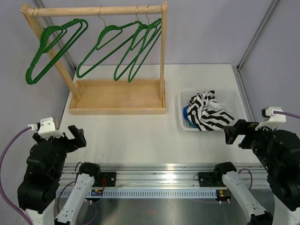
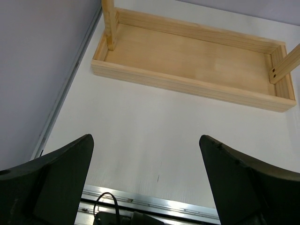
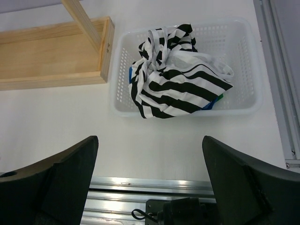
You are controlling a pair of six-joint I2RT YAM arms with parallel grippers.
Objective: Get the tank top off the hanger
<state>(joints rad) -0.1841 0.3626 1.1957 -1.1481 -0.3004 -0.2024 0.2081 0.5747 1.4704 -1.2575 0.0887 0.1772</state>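
Observation:
A black-and-white striped tank top (image 1: 207,111) lies crumpled in a white basket (image 1: 236,101) at the right; it also shows in the right wrist view (image 3: 178,84). Several bare green hangers (image 1: 117,49) hang on the wooden rack (image 1: 117,96) at the back; none carries a garment. My left gripper (image 1: 75,137) is open and empty over the table's near left; in the left wrist view (image 2: 146,154) its jaws stand wide apart. My right gripper (image 1: 233,134) is open and empty just in front of the basket; it also shows in the right wrist view (image 3: 150,159).
The rack's wooden tray base (image 2: 187,61) lies ahead of the left gripper. Something blue (image 1: 186,114) shows under the striped top in the basket (image 3: 243,56). A metal rail (image 1: 154,176) runs along the near edge. Grey walls close the left and right sides.

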